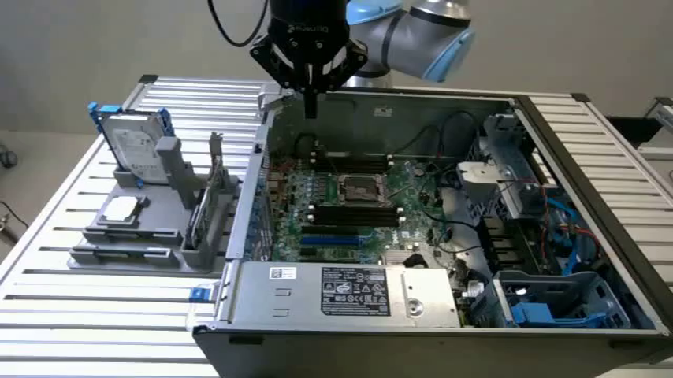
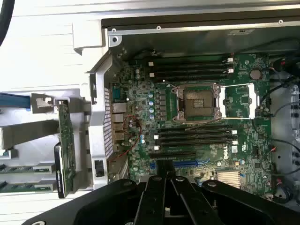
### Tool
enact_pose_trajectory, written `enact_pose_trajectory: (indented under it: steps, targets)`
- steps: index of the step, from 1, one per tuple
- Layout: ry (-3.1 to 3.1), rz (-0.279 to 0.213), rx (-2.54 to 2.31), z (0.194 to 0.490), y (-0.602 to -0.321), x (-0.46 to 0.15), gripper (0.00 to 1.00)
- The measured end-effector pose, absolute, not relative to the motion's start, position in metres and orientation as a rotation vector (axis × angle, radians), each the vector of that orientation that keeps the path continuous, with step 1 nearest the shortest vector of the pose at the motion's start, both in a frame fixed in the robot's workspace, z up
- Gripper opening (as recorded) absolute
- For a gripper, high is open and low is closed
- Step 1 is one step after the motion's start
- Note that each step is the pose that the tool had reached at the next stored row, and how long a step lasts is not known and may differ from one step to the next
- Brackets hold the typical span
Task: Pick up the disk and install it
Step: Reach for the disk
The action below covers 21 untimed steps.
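The disk (image 1: 135, 146), silver-grey with a white label and a blue frame, stands upright on edge in a grey rack (image 1: 126, 236) on the desk (image 1: 63, 315), at the exterior view's left. The pincer (image 1: 310, 106) is closed and empty, hanging over the open case's (image 1: 421, 346) far left corner, well apart from the disk.

Exterior: high, angled down over the open grey metal computer case (image 1: 442, 96). Wrist: straight down past the black gripper (image 2: 165, 171), nearer. Shared: flat green motherboard (image 1: 421, 185) (image 2: 260, 140).
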<state>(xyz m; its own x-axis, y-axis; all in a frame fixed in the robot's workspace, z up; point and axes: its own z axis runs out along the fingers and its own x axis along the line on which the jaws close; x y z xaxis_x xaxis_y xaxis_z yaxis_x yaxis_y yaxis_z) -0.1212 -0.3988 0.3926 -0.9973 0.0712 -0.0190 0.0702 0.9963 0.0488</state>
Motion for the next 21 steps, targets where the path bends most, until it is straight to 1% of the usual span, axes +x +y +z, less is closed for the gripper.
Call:
enact_pose_trajectory:
  steps: [13, 21]
  targets:
    - [3.118, 0.075, 0.111, 0.393, -0.398, -0.124, 0.11]
    - [3.117, 0.075, 0.11, 0.391, -0.379, -0.159, 0.11]
